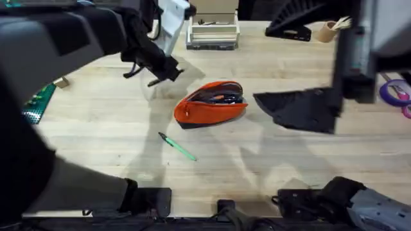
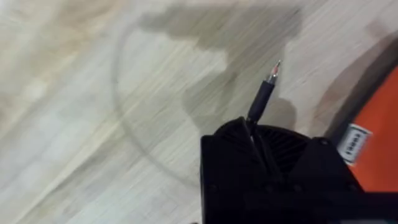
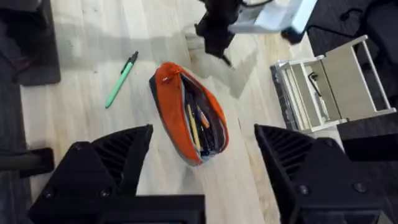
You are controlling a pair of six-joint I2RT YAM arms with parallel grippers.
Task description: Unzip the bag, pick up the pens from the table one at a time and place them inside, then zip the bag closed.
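Bag (image 1: pixel 210 102) sits unzipped mid-table (image 1: pixel 115 122), pens already showing inside; green pen (image 1: pixel 178 147) lies loose toward the near edge; my left gripper (image 1: pixel 166 72) hovers just behind the bag, clamped on the black pen (image 2: pixel 262 96); right gripper (image 3: pixel 202 168) hangs spread wide.
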